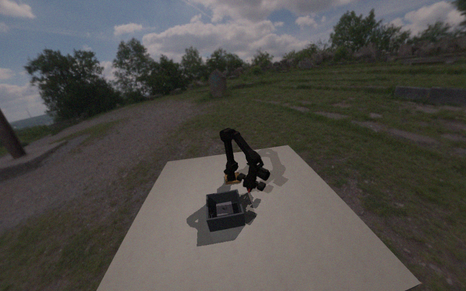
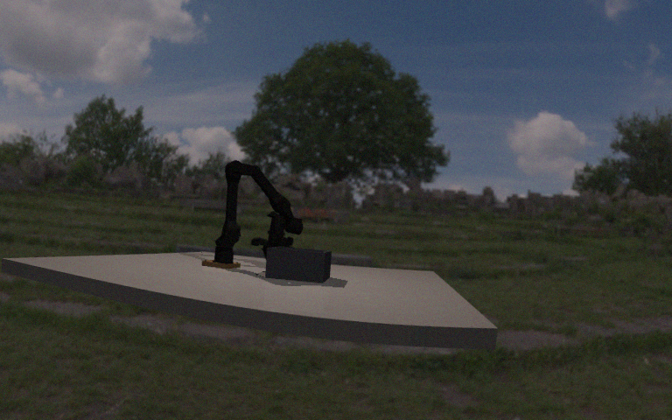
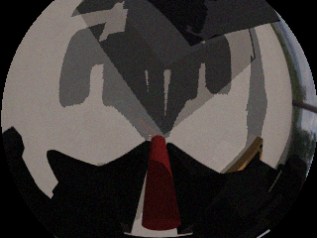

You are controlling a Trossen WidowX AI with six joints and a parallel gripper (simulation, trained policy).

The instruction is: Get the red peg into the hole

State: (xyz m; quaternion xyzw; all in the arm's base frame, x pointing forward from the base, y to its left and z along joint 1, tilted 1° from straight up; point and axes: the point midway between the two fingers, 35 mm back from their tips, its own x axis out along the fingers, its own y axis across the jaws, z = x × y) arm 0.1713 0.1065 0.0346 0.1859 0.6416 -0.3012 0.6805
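Note:
The red peg point(image 1: 249, 190) point(image 3: 161, 188) is roughly upright between the finger pads, its lower tip at or close to the table top. My gripper point(image 1: 249, 187) point(image 3: 158, 146) points down and is shut on the peg; the fingers hide much of it in the top view. In the exterior view the fingertips and peg are hidden behind the box. The open dark grey box point(image 1: 225, 224) point(image 2: 294, 266) point(image 3: 238, 19) stands just beside the gripper. The light plate point(image 1: 219, 211) with its small dark hole shows at the box's bottom in the top view.
The pale table top point(image 1: 300, 248) point(image 2: 391, 301) carries the box and the arm. The arm's orange base point(image 1: 231, 182) point(image 2: 219, 264) point(image 3: 247, 158) is close behind the box. The box's near wall stands between the peg and the plate. Shadows of arm and box fall around them.

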